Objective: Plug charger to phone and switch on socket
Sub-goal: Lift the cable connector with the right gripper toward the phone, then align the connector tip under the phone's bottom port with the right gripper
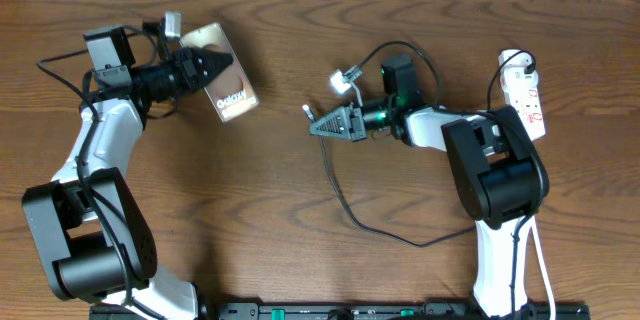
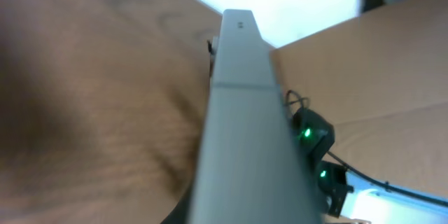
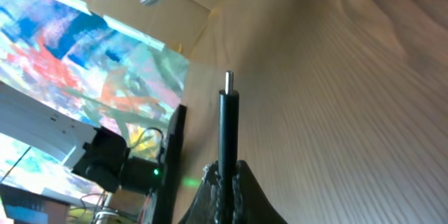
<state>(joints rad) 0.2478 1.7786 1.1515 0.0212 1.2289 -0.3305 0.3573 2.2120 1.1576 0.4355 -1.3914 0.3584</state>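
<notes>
The phone (image 1: 236, 97) shows its brown face with white lettering at the upper left. My left gripper (image 1: 218, 64) is shut on its upper end. In the left wrist view only its grey edge (image 2: 241, 105) shows, running up the frame. My right gripper (image 1: 320, 124) is at the table's middle, shut on the charger just behind its connector tip (image 1: 306, 111), which points left toward the phone. In the right wrist view the black connector (image 3: 228, 115) sticks straight out from the shut fingers (image 3: 228, 182). The white socket (image 1: 527, 92) lies at the far right.
The black cable (image 1: 345, 203) loops on the table below and behind my right arm. The socket's thick white cord (image 1: 541, 250) runs down the right edge. A gap of bare wood lies between phone and connector.
</notes>
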